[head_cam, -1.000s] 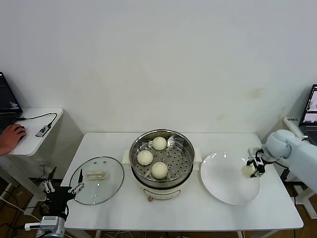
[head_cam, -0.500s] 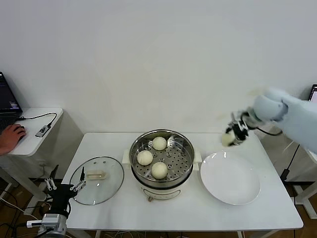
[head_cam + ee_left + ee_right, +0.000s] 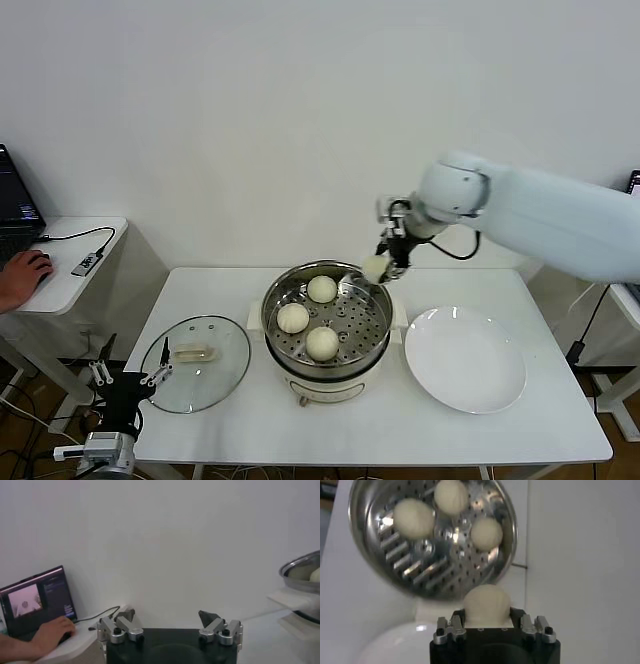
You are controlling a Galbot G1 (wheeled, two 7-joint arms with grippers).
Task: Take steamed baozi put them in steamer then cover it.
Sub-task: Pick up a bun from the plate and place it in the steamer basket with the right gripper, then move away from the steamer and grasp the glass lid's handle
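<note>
Clear glass comes first on the left — the cover (image 3: 195, 351) lies flat on the white table (image 3: 560, 420), well apart from where it must end up, and its whitish handle (image 3: 194, 352) runs long-ways from side to side across the middle. Just off the table's near left corner hangs the left gripper (image 3: 128, 383), its fingers spread wide with nothing in them, waiting. In the middle sits the shiny steamer (image 3: 327, 318), mouth facing straight up, with three baozi (image 3: 321, 289) already on the holey tray (image 3: 352, 322). They are round, so they have no long side to speak of. Above the steamer's far right rim hangs the right gripper (image 3: 381, 266), and its fingers are closed around the fourth baozi (image 3: 375, 268); the right wrist view shows this bun squeezed between the two fingers, with the tray's open spot off to the side. What could go wrong? I think the bun is right over the rim, so if it is let go here it may hit the edge and roll onto the table. A hard squeeze could dent the soft bun too — or it may stick to a finger. On the right the white plate (image 3: 465, 359) lies bare.
</note>
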